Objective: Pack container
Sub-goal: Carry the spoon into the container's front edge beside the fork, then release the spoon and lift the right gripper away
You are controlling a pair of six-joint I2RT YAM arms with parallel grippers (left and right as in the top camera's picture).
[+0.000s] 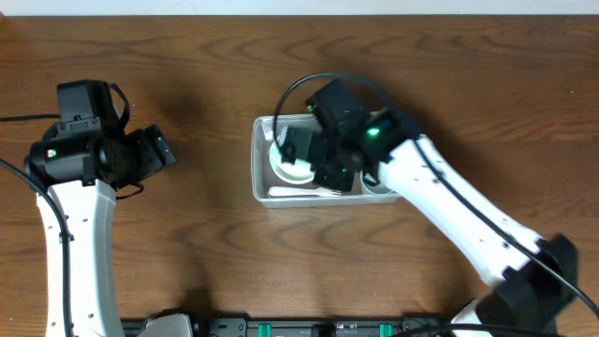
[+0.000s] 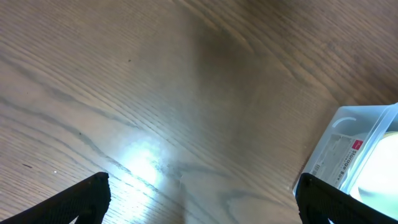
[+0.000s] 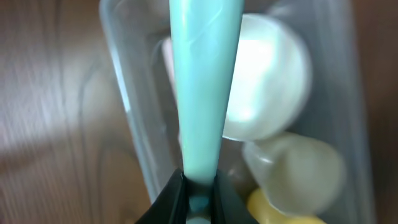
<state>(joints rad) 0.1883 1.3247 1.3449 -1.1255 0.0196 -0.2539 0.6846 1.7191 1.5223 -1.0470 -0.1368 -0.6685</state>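
Over the container (image 1: 259, 164) at mid-table, my right gripper (image 3: 199, 190) clamps a teal handle (image 3: 202, 81); I'm placing it, I judge. Next: lower it beside the white bowl (image 3: 267, 81), then let go. My left gripper (image 2: 202, 199) gapes, idle, well aside.

Robotics laboratory bench, set up for manipulation trials. Evidence: a white-and-black left arm (image 1: 80, 234) and right arm (image 1: 459, 215) mounted at the near edge of a wood-grain table (image 1: 187, 56). Green status lights (image 1: 372, 133) are lit on both. A black cable (image 1: 299, 89) loops over the right wrist. An equipment rail (image 1: 309, 328) with green connectors runs along the table edge. Clamped between the right gripper's (image 3: 200, 185) jaws is a teal handle (image 3: 202, 81); beyond them sits a clear container (image 3: 124, 107) of plastic tableware.
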